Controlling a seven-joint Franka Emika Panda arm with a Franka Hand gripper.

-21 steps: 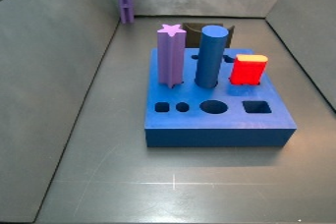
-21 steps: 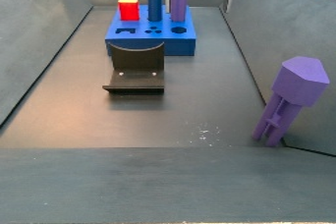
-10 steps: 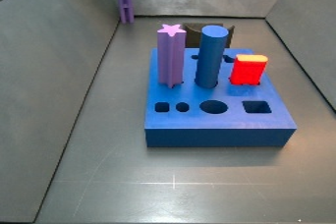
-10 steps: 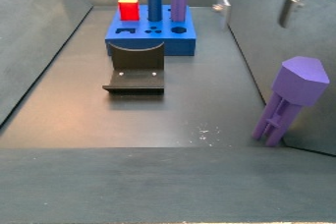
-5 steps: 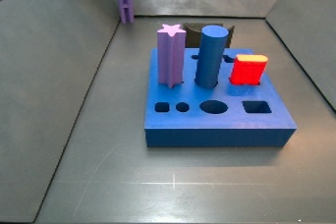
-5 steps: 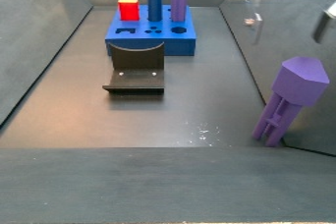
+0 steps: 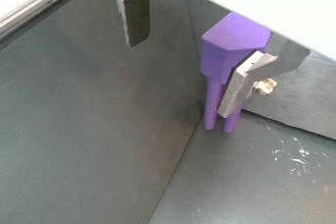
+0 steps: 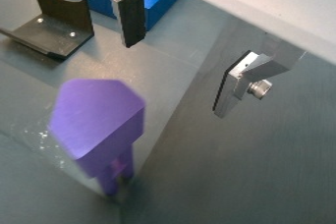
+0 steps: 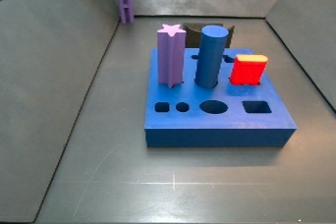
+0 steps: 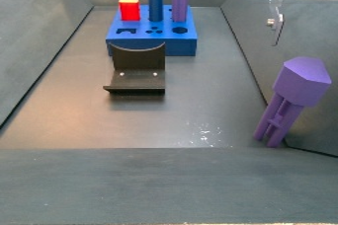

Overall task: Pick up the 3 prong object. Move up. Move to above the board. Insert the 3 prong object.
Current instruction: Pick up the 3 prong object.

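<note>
The 3 prong object (image 10: pixel 292 101) is purple; the board (image 9: pixel 217 118) is blue, with a purple star column (image 9: pixel 171 55), blue cylinder (image 9: pixel 211 55), red block (image 9: pixel 250 69). The end effector (image 7: pixel 195 39) hangs above the purple piece, with silver fingers (image 7: pixel 245 79) and dark pads.

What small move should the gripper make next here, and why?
Probably shift sideways to centre over the 3 prong object, then descend. The gripper hangs above it with jaws open and empty, and in a wrist view the piece sits off to one side of the gap.

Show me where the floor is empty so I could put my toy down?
Bare floor lies between the fixture and the 3 prong object, and in front of the board. The board's back is crowded with pegs. The open pincer hovers by the 3 prong object, so skip that corner.
</note>
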